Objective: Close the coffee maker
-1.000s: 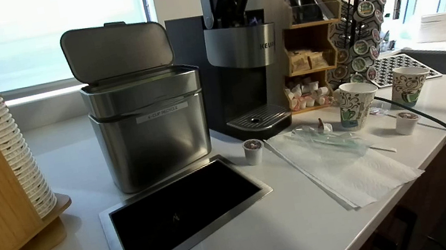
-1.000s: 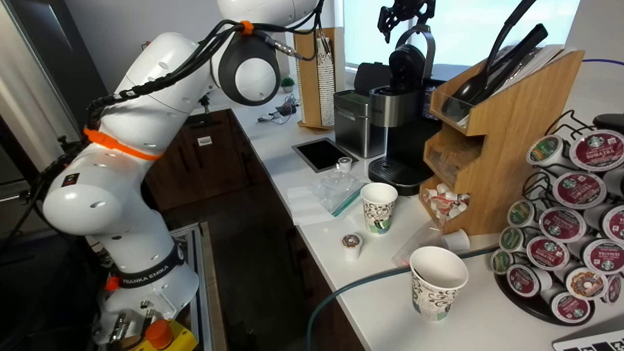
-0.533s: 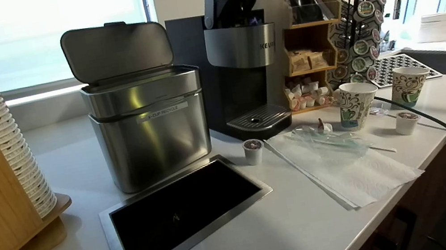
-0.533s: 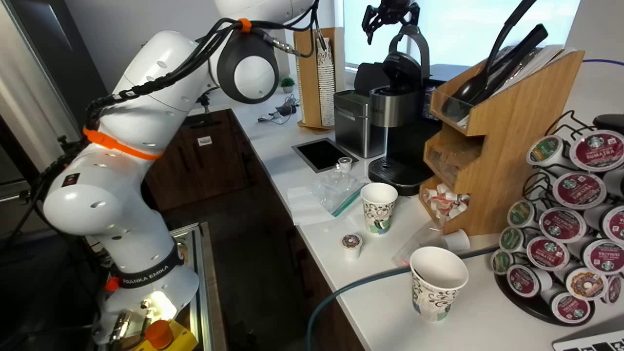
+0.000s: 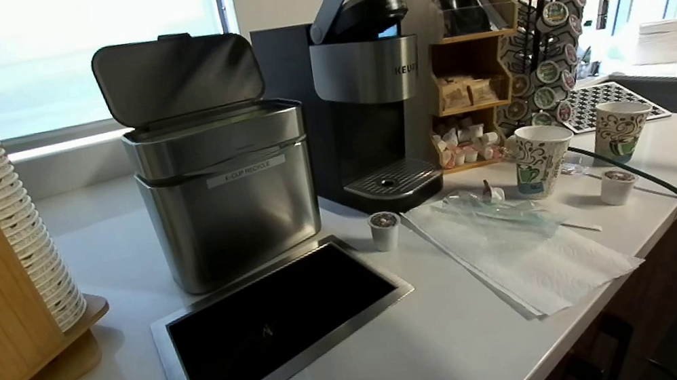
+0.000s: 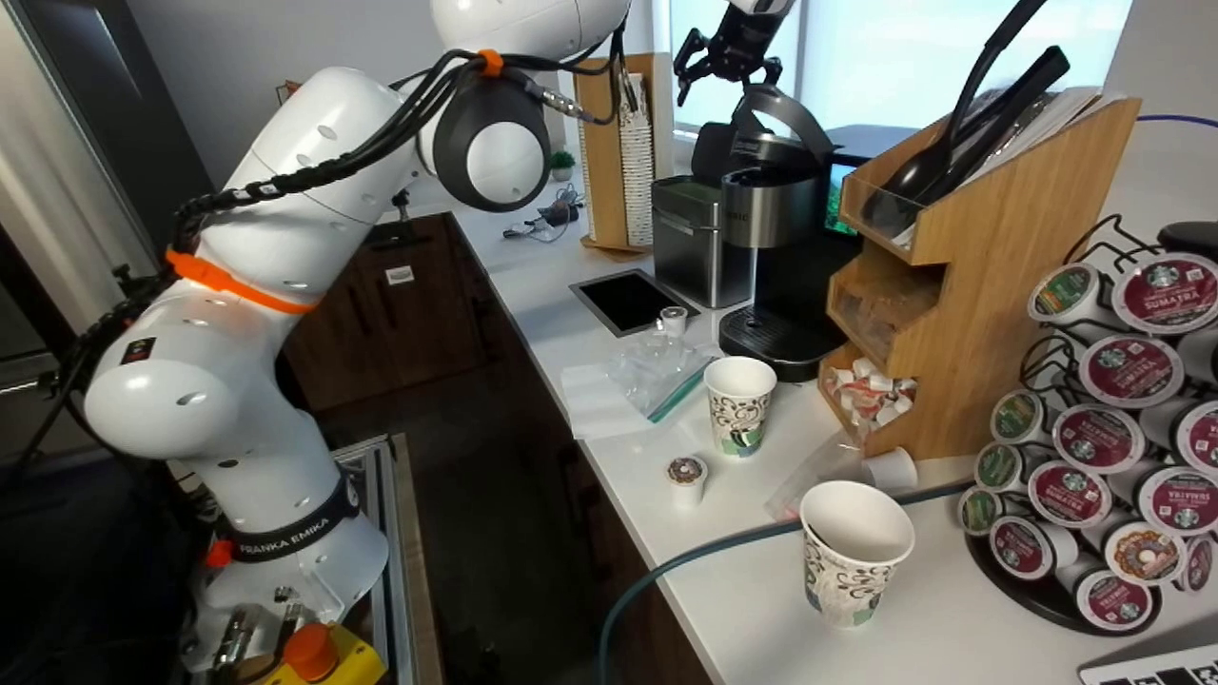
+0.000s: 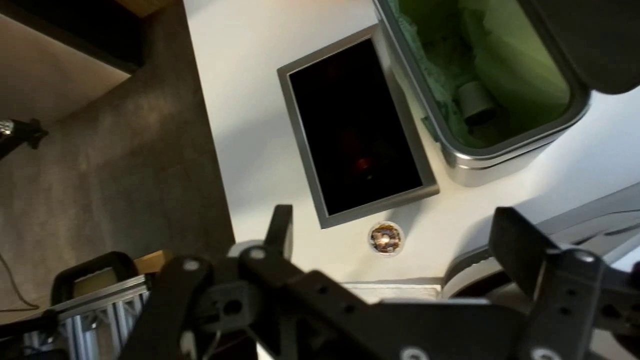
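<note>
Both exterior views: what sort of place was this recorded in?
Probably an office break room or shared kitchenette, judging by the coffee maker, the racked coffee pods and the bin labelled K-CUP RECYCLE.

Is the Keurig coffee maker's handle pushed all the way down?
No, in an exterior view the handle slants upward, with its arch raised above the body of the Keurig coffee maker.
</note>
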Robot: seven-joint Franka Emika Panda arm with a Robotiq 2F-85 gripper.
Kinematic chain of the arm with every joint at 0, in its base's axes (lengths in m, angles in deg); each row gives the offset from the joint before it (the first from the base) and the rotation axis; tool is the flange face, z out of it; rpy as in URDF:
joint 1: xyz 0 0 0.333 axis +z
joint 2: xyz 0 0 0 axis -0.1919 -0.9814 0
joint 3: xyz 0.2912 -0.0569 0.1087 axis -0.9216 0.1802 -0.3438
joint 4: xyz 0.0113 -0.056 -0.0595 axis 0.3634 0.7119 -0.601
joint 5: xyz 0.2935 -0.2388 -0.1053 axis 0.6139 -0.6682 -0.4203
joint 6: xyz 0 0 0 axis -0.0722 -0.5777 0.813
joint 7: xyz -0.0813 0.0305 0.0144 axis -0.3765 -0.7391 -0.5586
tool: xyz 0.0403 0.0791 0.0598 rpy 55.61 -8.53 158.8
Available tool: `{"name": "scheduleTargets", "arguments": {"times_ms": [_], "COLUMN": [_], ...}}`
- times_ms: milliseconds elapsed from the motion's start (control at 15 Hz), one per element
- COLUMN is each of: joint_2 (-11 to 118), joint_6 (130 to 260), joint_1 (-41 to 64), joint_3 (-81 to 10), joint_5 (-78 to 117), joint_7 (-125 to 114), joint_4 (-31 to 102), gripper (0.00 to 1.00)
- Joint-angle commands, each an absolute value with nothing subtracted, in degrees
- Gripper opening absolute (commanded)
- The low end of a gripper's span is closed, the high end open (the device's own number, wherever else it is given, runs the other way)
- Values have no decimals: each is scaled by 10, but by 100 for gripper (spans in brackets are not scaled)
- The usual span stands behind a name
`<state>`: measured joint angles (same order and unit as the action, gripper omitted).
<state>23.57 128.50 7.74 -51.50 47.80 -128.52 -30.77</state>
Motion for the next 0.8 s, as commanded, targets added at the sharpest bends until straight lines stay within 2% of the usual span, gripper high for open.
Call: {"name": "scheduleTargets", "arguments": {"times_ms": [0, 333, 733], "joint_2": [207, 161, 161], "joint_6": [1225, 1180, 1331], "joint_1": [68, 62, 47], "joint_3": [-525, -535, -543], "joint_5": [512, 545, 576], "joint_7": [-1343, -1396, -1378], "joint_4": [-311, -319, -327], "gripper": [100, 100, 100]}}
